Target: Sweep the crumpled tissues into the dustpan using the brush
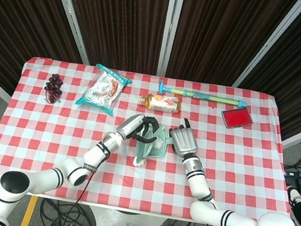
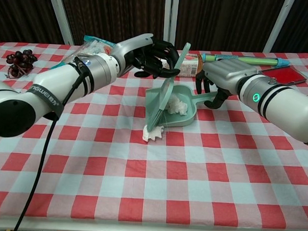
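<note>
On the far left of the bench (image 2: 89, 194), a bunch of grapes (image 2: 18, 58) and a snack bag (image 1: 104, 87) sit well away from the work and should not interfere. Moving right, the left hand (image 2: 155, 57) is wrapped around the brush (image 2: 165, 100), holding it upright with the bristles down at the front lip of the dustpan (image 2: 187, 114). One tissue (image 2: 152, 133) lies on the cloth just at the bristle tips, outside the pan; other tissues (image 2: 179, 105) are already inside it.

The risk, as I judge it, sits at that lip. The brush stands over or slightly past the loose tissue, so a stroke from this spot may press it flat, drag it sideways along the edge, or ride over it rather than carry it in. A hard stroke could also shove the pan backward or flick the tissues inside out over the low wall.

Further right, the right hand (image 2: 222, 77) is curled around the dustpan's handle, gripping it. If that hold is loose or the pan tips up at the front, a gap opens and the tissue slides underneath. Behind the pan a bottle (image 1: 161, 101) lies on its side, close enough that a pan pushed back could knock it rolling.
</note>
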Action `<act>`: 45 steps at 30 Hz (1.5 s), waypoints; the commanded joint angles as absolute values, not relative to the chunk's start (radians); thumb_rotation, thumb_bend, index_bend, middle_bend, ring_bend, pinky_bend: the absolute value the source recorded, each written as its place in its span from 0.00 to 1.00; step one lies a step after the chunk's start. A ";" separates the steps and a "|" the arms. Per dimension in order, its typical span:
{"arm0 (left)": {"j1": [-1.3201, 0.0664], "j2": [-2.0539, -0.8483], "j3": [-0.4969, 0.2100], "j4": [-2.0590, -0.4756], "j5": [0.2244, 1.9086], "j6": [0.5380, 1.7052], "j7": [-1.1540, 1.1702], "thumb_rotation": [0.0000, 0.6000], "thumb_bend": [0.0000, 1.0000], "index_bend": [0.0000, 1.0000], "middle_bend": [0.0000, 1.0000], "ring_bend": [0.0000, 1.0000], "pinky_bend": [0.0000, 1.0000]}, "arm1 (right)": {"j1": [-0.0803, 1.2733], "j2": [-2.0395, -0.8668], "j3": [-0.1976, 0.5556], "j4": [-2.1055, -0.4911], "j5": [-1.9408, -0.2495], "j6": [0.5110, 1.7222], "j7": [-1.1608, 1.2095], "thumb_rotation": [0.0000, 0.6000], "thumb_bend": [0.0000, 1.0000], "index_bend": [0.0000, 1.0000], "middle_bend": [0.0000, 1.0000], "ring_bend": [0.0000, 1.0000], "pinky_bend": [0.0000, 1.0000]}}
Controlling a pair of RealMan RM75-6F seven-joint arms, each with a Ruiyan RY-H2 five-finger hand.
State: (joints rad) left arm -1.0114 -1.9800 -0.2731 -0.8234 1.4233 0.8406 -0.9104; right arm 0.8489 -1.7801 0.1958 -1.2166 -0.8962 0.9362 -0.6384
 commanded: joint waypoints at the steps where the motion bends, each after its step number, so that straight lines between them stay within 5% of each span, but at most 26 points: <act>1: -1.021 -1.963 -0.262 -0.856 1.445 0.850 -0.942 1.00 0.49 0.53 0.58 0.69 0.95 | 0.848 -1.781 0.193 -1.212 -0.912 0.929 -0.621 1.00 0.37 0.62 0.57 0.29 0.08; 23: -0.812 -1.779 -0.214 -1.245 1.355 1.026 -0.629 1.00 0.52 0.53 0.58 0.69 0.94 | 0.798 -1.606 0.095 -1.250 -1.160 0.865 -0.399 1.00 0.38 0.62 0.57 0.30 0.08; 35: -0.704 -1.845 -0.163 -1.347 1.322 1.133 -0.406 1.00 0.52 0.53 0.58 0.69 0.94 | 0.758 -1.533 0.030 -1.293 -1.297 0.881 -0.314 1.00 0.38 0.62 0.57 0.30 0.08; 45: -0.677 -1.975 -0.161 -1.237 1.360 1.204 -0.334 1.00 0.52 0.53 0.58 0.69 0.94 | 0.740 -1.562 0.030 -1.305 -1.334 0.942 -0.415 1.00 0.38 0.62 0.57 0.30 0.07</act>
